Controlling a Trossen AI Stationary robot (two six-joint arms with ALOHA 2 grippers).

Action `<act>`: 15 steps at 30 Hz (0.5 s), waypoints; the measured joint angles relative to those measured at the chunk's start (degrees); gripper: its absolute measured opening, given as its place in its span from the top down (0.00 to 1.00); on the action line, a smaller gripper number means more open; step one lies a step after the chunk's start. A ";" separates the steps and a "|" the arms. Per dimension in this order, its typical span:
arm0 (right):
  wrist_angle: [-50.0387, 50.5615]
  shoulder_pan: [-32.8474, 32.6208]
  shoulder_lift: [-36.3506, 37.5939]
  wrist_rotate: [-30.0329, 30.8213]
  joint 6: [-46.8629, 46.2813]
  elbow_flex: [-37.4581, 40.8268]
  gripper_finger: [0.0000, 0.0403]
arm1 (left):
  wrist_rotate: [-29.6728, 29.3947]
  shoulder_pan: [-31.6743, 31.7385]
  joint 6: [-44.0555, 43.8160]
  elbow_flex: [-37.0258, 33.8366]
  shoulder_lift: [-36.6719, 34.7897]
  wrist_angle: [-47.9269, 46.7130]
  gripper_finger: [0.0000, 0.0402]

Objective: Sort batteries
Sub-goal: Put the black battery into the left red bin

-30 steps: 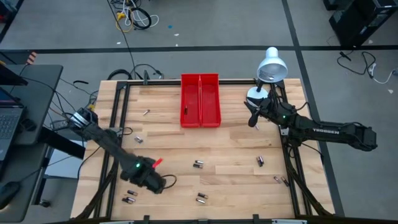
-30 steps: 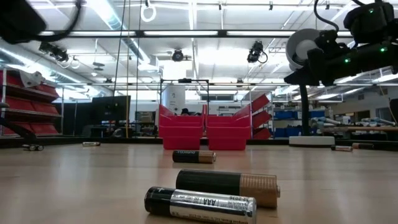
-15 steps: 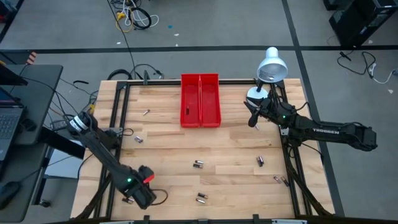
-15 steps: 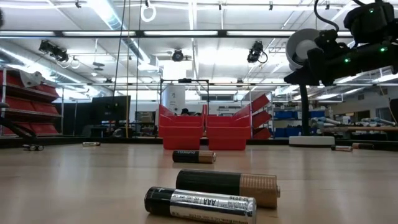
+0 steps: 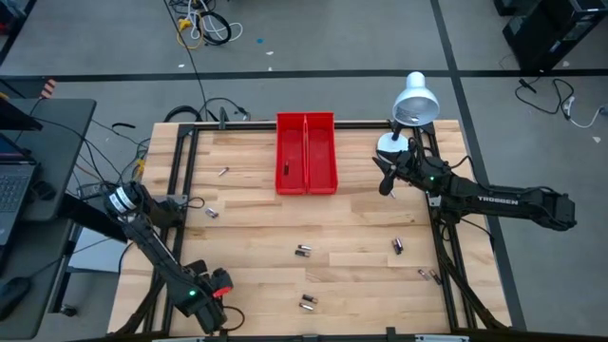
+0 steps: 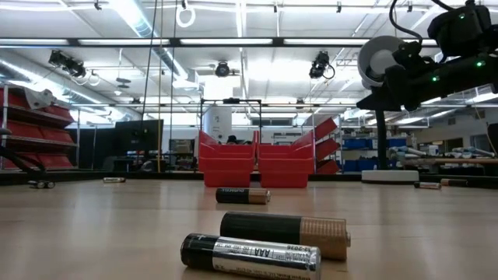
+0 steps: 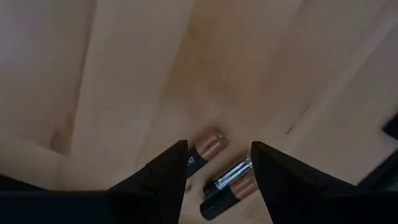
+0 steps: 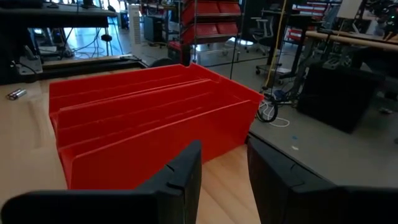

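Your left gripper (image 7: 217,171) hung over the table's near left corner, its fingers spread and empty, straddling three batteries (image 7: 214,165) that lay close together, which suggests it was lining up to pick one. That spot was close to the table (image 5: 247,223) edge, so you had little room outward. Your right gripper (image 8: 224,168) waited by the lamp (image 5: 414,98), fingers parted and holding nothing, facing the red bin (image 5: 306,152). More batteries (image 5: 304,251) lay scattered across the middle and right, well apart, leaving an open lane to the bin
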State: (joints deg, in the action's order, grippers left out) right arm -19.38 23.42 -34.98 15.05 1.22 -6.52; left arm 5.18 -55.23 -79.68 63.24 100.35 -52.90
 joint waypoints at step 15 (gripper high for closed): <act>0.72 0.01 0.00 -0.02 -0.03 0.00 0.71 | 0.03 -1.45 3.16 -0.07 4.27 -4.33 0.52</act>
State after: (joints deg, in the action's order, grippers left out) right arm -18.66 23.43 -34.98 15.03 1.19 -6.52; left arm 5.21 -56.68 -76.52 63.18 104.62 -57.23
